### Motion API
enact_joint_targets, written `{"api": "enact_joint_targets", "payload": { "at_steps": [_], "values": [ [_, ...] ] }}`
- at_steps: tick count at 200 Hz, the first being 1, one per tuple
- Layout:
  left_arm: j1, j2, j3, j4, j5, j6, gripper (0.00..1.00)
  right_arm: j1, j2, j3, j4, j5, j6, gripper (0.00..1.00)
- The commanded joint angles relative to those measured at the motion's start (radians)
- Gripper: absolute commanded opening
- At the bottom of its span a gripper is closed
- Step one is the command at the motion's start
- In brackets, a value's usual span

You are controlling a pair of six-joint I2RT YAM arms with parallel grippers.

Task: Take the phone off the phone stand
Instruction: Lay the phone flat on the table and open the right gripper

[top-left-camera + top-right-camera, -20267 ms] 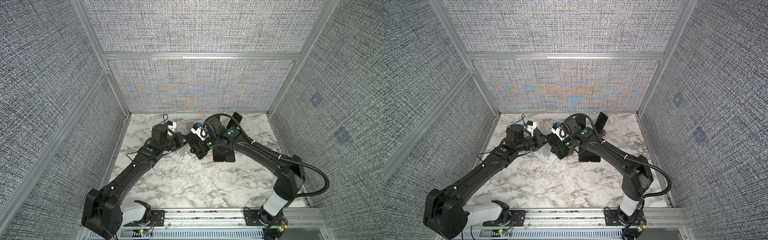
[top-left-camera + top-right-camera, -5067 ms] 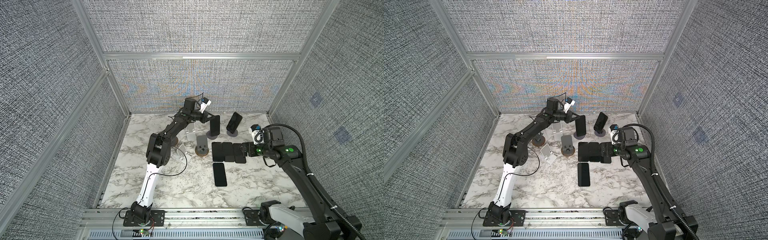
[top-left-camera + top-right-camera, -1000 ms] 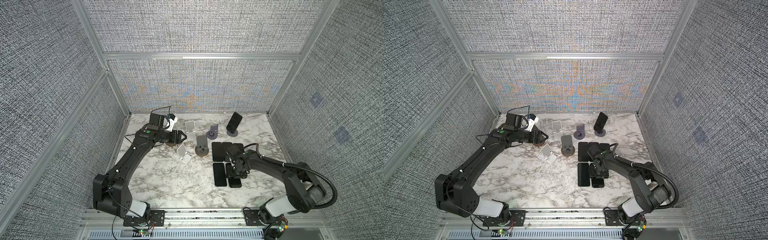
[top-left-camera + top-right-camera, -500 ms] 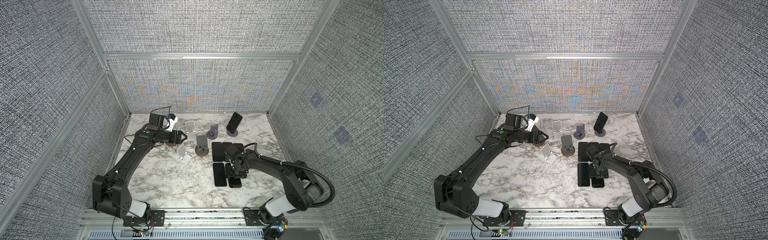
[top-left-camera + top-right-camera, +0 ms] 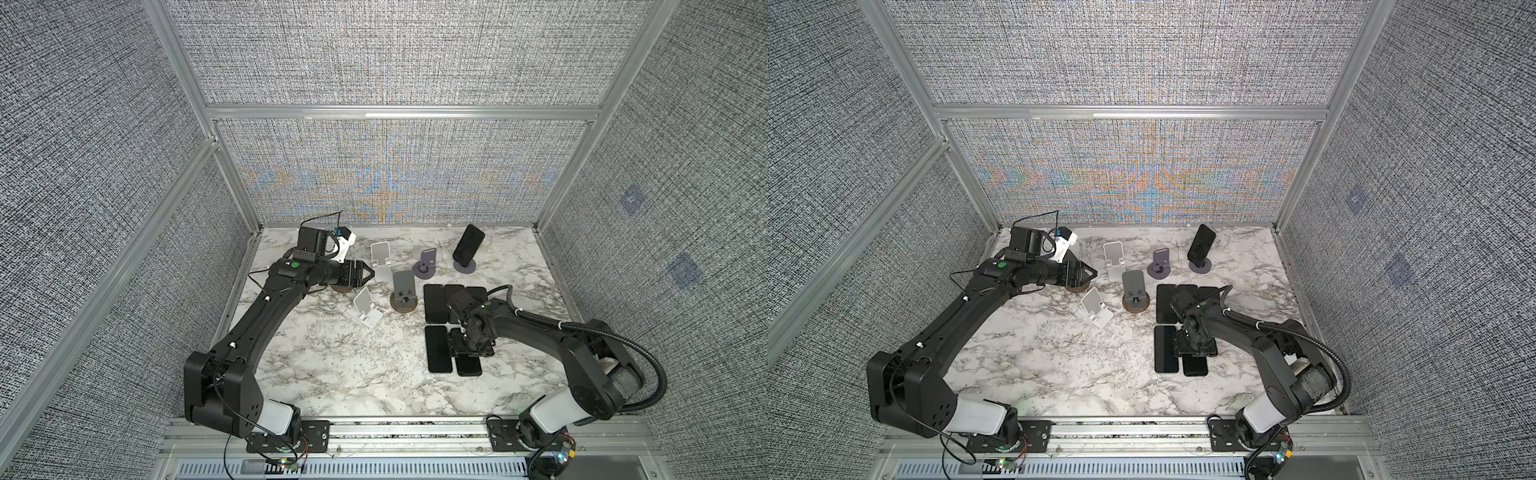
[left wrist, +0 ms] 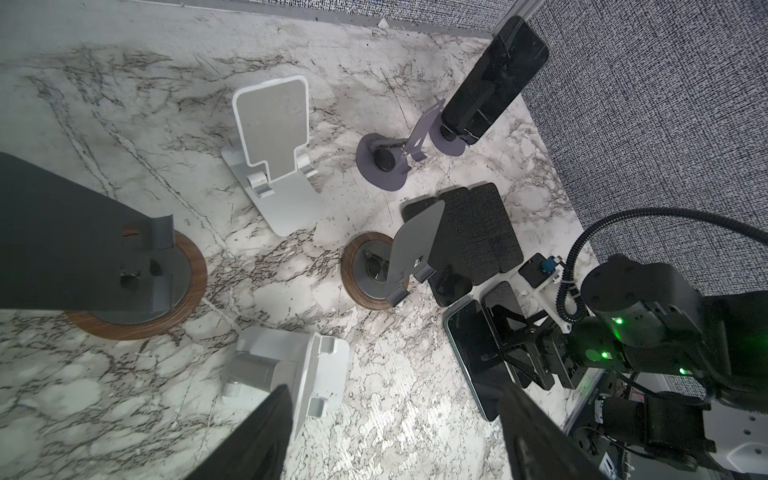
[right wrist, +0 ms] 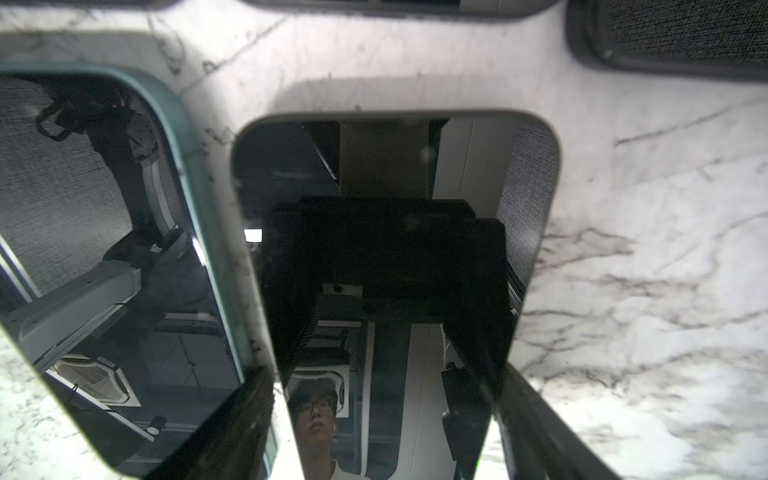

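The right gripper [image 5: 471, 352] is pointing straight down at the near right of the marble table [image 5: 332, 357], with its jaws spread to either side of a dark phone [image 7: 395, 166] that is lying flat, screen up. In the right wrist view the fingers [image 7: 249, 415] are standing along its long edges, though I cannot tell whether the pads are touching them. This phone is resting just beside a green-edged phone [image 5: 438, 349], and behind the pair three more phones [image 5: 435, 303] are lying side by side in a row. One phone is not down yet – the propped phone [image 5: 468, 243] is leaning tilted on a purple stand [image 5: 465, 267] at the back right, well apart from both arms. The left gripper [image 5: 371, 273] is hovering at the back left, jaws apart and holding nothing, above a wood-ringed stand [image 6: 137, 266]. Near it four bare stands are sitting: a white stand [image 5: 381, 255], a second purple stand [image 5: 426, 266], a grey stand [image 5: 404, 291] on a wooden base and a low white stand [image 5: 365, 309].
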Motion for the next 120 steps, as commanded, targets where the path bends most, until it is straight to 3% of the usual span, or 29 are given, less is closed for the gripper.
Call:
{"api": "enact_joint_targets", "payload": {
  "at_steps": [1,67,96,120],
  "values": [
    [0.0,-0.005,0.001,0.016,0.017,0.005,0.79,0.0,-0.006,-0.007,0.067,-0.053,0.011,0.78],
    [0.0,-0.004,0.001,0.012,0.02,0.005,0.79,0.0,-0.098,0.009,0.016,0.009,0.047,0.77],
    [0.0,-0.004,0.002,0.01,0.019,0.006,0.79,0.049,-0.15,0.055,-0.04,0.114,0.047,0.77],
    [0.0,-0.005,0.002,0.01,0.019,0.007,0.79,0.135,-0.13,0.111,-0.023,0.134,0.065,0.65]
  ]
}}
